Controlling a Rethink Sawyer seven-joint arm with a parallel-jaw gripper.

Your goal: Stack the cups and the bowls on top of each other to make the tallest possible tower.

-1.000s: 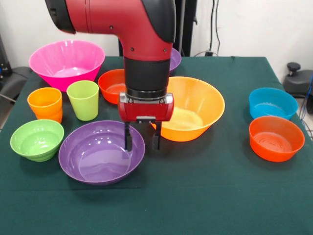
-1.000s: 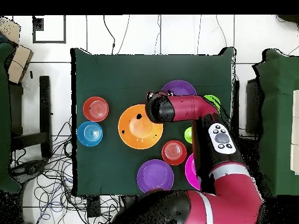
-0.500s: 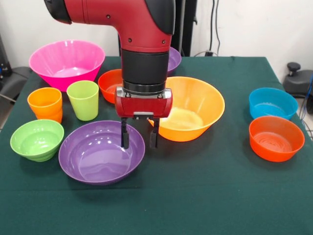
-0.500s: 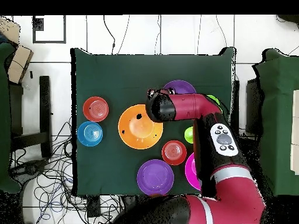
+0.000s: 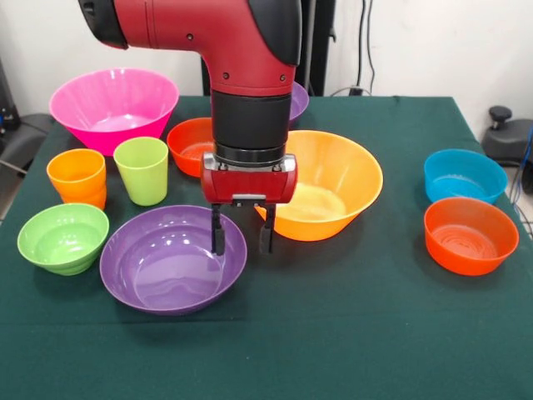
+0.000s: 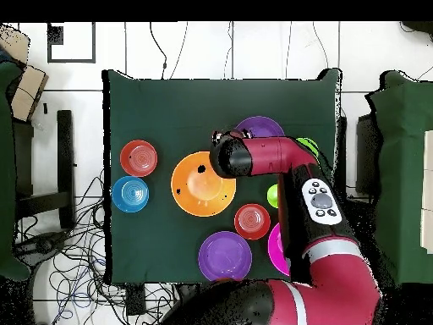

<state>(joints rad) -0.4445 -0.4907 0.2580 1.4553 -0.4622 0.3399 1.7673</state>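
My gripper [image 5: 242, 247] hangs open over the right rim of the near purple bowl [image 5: 166, 262], one finger inside the rim and one outside, gripping nothing. To its right sits the large yellow-orange bowl [image 5: 337, 179]. Two orange cups, one inside the other, and the lime green cup [image 5: 141, 169] stand at the left, with the small green bowl [image 5: 63, 237] in front of them. The pink bowl [image 5: 114, 104] is at the back left. The arm partly hides a red-orange bowl [image 5: 187, 143] and a second purple bowl [image 5: 298, 100]. Every other cup and bowl stands singly.
A blue bowl [image 5: 464, 173] and another red-orange bowl [image 5: 470, 235] sit at the right of the green tablecloth [image 5: 350, 333]. In the overhead view the arm [image 6: 279, 161] covers most of the gripper, the orange cups and part of the lime green cup. Cables lie on the floor beside the table [image 6: 76, 254].
The gripper shifted slightly left and up half a second ago, then came back right and down to where it was. It stays open. No bowl or cup has moved.
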